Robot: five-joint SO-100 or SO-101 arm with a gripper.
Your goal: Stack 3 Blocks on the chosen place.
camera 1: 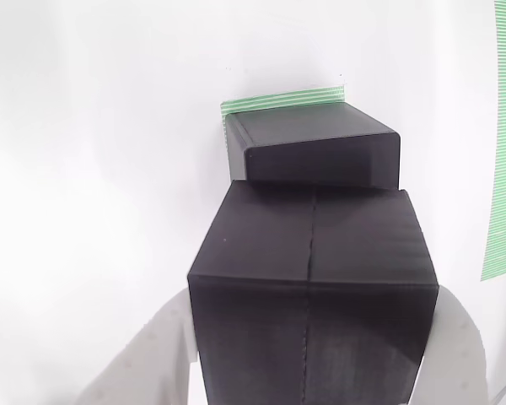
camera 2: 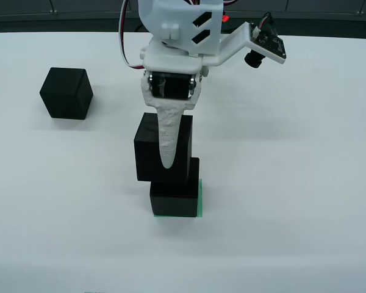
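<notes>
Gripping cube (camera 2: 147,146) squarely, claw (camera 2: 168,160) above base cube (camera 2: 174,198).

No text, label, brand, number or sign can be read anywhere, in either view.
</notes>
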